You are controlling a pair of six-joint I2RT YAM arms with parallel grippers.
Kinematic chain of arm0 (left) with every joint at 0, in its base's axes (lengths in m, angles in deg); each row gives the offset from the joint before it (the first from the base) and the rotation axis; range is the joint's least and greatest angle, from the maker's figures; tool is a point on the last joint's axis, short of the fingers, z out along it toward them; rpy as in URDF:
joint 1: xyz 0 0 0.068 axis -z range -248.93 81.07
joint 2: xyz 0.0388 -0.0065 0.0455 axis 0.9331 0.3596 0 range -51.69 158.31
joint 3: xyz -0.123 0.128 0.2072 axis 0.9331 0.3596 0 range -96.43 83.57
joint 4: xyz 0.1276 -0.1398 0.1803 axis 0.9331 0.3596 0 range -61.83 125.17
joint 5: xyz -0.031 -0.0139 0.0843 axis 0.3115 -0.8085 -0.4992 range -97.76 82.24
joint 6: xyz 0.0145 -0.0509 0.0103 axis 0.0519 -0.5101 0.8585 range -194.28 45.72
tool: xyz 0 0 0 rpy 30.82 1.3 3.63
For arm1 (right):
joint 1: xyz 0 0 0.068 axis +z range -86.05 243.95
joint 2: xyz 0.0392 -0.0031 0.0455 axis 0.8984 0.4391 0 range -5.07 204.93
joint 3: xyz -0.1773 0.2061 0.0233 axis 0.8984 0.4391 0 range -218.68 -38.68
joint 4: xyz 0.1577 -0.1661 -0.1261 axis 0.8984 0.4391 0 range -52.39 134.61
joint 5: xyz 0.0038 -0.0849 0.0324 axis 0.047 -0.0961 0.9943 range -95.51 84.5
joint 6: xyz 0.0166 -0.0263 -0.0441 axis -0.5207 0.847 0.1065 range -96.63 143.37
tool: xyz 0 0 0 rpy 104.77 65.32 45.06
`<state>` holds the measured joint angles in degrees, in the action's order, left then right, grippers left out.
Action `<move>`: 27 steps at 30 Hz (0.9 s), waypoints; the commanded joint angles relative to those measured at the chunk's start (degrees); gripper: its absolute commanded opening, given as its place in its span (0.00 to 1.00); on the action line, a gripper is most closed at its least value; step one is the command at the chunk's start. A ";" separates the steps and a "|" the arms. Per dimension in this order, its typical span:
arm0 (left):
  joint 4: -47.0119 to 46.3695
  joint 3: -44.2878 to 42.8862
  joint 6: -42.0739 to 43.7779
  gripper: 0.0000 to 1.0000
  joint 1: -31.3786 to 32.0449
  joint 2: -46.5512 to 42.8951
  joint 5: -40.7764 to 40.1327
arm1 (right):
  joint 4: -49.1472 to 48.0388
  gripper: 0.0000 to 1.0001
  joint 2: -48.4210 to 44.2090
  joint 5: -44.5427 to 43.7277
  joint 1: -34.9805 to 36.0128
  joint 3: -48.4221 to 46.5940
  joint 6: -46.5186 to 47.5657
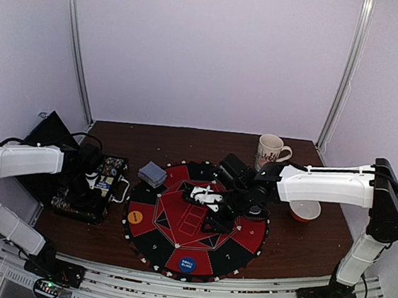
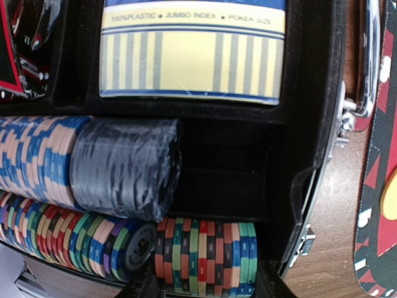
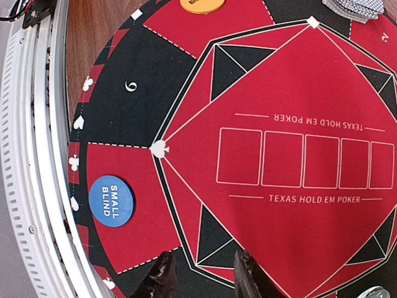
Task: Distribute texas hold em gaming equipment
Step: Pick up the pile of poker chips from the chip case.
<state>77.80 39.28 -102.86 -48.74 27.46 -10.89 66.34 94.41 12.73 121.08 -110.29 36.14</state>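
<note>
Left gripper (image 2: 205,292) is down in the chip case (image 2: 310,124) at the table's left, fingertips (image 2: 144,287) on either side of a red-green chip stack (image 2: 205,254) in the near row. The jaws are part-way apart; can't tell if they press the chips or just straddle them. Multicolour chips (image 2: 62,236) sit beside that stack. The row behind holds blue-tan chips (image 2: 34,155) and a black wrapped stack (image 2: 124,167), with a yellow card box (image 2: 192,56) beyond. Right gripper (image 3: 205,279) is over the round red-black mat (image 3: 291,81), jaws a narrow gap apart, nothing between them. Blue small blind button (image 3: 111,200) lies on the mat's outer ring, near those fingertips and off to one side, not touching. Orange button (image 3: 201,5) and card deck (image 3: 356,9) are at the mat's edge, well apart from that gripper. Mug (image 1: 270,151) and bowl (image 1: 304,211) are off the mat by the right arm
</note>
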 commanded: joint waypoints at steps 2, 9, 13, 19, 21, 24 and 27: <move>-2.64 1.50 2.05 0.41 -0.34 2.91 3.36 | 1.13 0.35 -0.52 0.22 -0.31 0.25 0.33; -1.02 -0.49 1.33 0.00 -0.32 -0.65 -0.72 | 1.17 0.35 -1.65 -0.46 -0.31 0.01 0.05; 2.80 -4.50 0.01 0.00 -0.34 -6.08 -3.12 | -0.11 0.35 -3.12 -1.42 -0.26 -0.56 -0.50; 5.29 -12.56 -0.98 0.00 -0.32 -11.46 -0.76 | -3.48 0.35 -6.95 -6.48 -0.41 -2.41 -1.42; 2.68 -15.18 -2.09 0.00 -0.18 -13.03 3.91 | -6.15 0.36 -9.13 -9.40 -0.40 -2.27 -1.32; -6.52 -16.28 -7.58 0.00 1.72 -13.89 13.73 | -11.56 0.41 -11.89 -13.31 -0.39 -1.66 2.06; -17.86 -17.12 -12.30 0.00 6.67 -11.43 19.71 | -17.32 0.52 -12.60 -15.25 -0.38 -2.62 6.84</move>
<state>76.12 24.33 -108.08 -46.97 13.95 -3.18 57.91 83.61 3.03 121.01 -110.75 37.28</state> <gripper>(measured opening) 0.419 0.471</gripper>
